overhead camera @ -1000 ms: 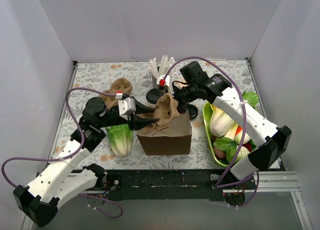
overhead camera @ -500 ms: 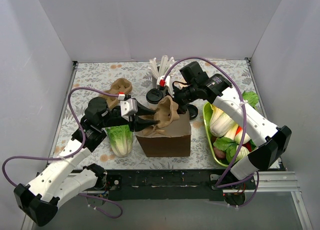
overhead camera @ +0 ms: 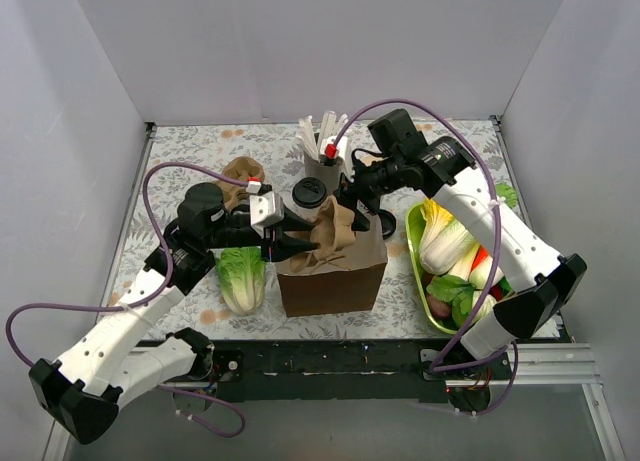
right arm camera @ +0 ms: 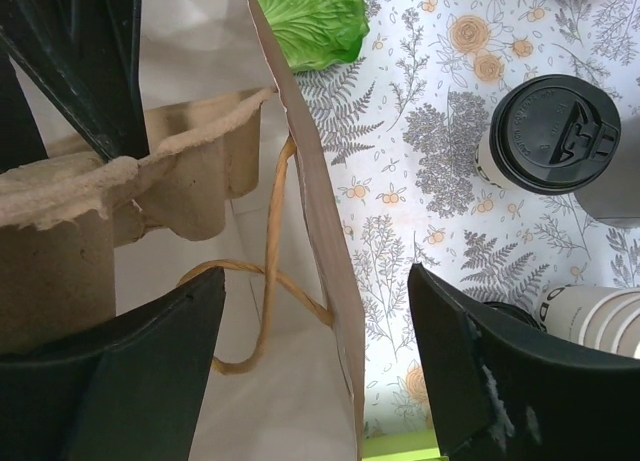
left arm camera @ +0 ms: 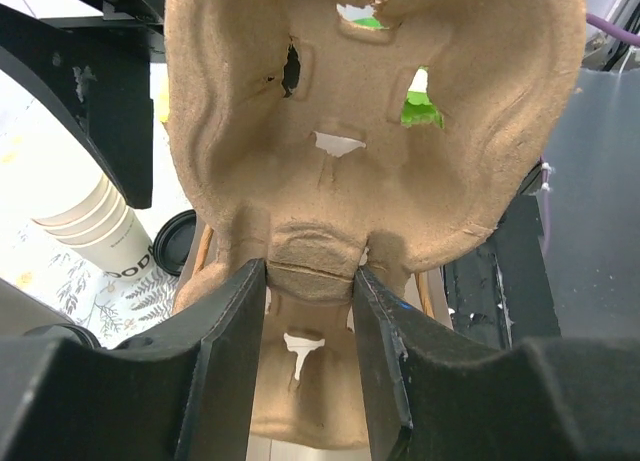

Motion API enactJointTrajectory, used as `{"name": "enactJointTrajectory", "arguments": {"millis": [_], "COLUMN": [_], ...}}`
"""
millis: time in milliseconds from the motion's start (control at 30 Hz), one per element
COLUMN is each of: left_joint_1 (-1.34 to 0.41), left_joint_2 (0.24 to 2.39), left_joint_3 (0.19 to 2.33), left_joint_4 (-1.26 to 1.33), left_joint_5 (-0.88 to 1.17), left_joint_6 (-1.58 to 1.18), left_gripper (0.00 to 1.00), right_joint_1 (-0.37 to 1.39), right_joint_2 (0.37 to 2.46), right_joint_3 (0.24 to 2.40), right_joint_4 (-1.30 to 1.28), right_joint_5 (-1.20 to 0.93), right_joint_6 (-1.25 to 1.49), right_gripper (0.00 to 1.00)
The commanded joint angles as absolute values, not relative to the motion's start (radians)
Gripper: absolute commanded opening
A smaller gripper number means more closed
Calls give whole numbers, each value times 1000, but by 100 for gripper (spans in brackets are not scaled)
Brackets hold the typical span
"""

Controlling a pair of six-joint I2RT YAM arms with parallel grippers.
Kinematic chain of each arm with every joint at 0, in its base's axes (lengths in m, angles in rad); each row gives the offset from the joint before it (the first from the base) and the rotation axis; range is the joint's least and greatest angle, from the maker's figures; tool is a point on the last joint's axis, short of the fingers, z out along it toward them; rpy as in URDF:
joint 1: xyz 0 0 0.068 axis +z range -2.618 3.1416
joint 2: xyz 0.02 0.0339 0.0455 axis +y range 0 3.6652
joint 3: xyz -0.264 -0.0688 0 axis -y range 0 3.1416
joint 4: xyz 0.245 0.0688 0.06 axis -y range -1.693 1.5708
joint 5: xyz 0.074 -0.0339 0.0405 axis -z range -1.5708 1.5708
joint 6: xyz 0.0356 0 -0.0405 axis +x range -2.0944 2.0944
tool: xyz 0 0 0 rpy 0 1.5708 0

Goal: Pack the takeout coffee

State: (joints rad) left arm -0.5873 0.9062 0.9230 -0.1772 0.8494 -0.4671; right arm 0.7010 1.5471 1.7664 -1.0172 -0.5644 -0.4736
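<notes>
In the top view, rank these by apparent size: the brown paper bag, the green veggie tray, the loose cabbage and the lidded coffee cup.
1. brown paper bag and green tray: look about equal. The tray is partly covered, so I won't rank them.
2. cabbage
3. lidded coffee cup, clearly the smallest

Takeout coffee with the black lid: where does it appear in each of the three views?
Top external: the takeout coffee stands just behind the paper bag.
Left wrist: only the edge of its lid shows, lower left.
Right wrist: takeout coffee upper right, on the floral cloth.
Shared landmark: the brown cup carrier.
</notes>
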Motion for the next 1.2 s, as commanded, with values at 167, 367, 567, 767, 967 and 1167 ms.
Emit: {"name": "enactJointTrajectory", "arguments": {"millis": [167, 367, 567, 767, 967, 1167], "left_joint_1": [-583, -584, -583, -594, -627, -693], "left_joint_2": [934, 940, 969, 1074, 1149, 1199], "left_joint_3": [982, 999, 1035, 1129, 1201, 1279], "left_joint_4": [-271, -299, -348, -501, -612, -698], "left_joint_5": [822, 816, 821, 841, 847, 769], "left_joint_6": [-402, -388, -354, -246, -180, -164], "left_gripper": [0, 0, 0, 0, 0, 0], "right_joint_1": [704, 649, 598, 514, 492, 494], "right_joint_2": [1543, 1505, 1457, 1410, 1351, 1312], "right_joint_3": [1867, 1891, 1850, 1838, 1756, 1683], "right_joint_4": [-1055, -1054, -1013, -911, -767, -755], "right_joint_5": [-559, -512, -480, -413, -308, -327], "right_joint_6": [-459, -483, -496, -456, -428, -397], "right_gripper": [82, 82, 82, 81, 82, 82]}}
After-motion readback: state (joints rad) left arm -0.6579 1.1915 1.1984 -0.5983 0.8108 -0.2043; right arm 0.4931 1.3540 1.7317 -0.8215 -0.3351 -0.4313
